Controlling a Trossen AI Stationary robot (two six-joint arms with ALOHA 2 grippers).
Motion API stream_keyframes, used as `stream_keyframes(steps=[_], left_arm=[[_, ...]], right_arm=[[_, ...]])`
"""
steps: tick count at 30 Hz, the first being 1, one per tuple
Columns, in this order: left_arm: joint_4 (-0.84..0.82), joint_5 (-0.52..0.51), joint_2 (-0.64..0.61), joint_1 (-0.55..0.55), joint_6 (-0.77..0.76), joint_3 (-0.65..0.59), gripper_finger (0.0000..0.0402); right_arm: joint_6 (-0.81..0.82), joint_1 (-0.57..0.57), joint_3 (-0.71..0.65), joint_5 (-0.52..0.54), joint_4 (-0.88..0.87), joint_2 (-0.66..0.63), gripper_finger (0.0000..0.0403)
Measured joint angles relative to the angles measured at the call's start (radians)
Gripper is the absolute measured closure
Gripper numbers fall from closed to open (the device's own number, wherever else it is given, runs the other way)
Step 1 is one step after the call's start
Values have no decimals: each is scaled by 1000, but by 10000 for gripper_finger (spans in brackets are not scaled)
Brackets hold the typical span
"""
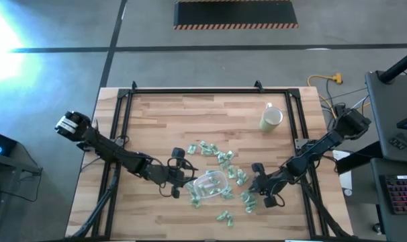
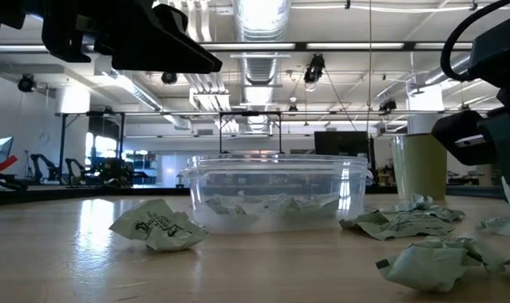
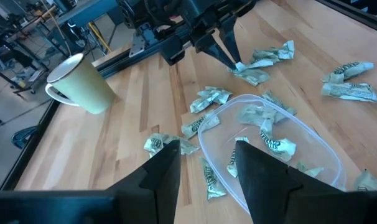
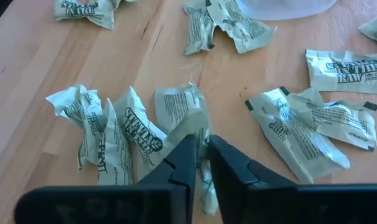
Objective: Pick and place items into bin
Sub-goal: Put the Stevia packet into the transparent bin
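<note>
Two dark jointed arms end in black, tapered two-fingered hands.

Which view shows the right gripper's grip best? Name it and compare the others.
The right wrist view: the right gripper is pinched on a packet. The high view shows it tiny among packets; the left wrist view from afar; the low view hides the fingertips.
</note>
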Motion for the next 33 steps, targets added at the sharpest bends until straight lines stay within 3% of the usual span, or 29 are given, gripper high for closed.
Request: stream_keyframes(steps=[4,12,18,22,29,33], left_arm=[[0,0,0,0,0,0,265],[0,0,0,0,1,0,265],[0,0,0,0,1,0,265],[1,0,0,0,1,0,265],[-15,0,-1,-1,1,0,265],[-122,0,-11,-8,-58,-1,265]], right_arm=[[-6,0,0,0,-5,0,391],[-134,0,36,18,-5,0,394],[-333,0,116,188,5,0,394],[-444,-13,139,299,100,2,394],[-544,-64,138,294,310,61,394],[-547,-104,137,239,391,127,394]])
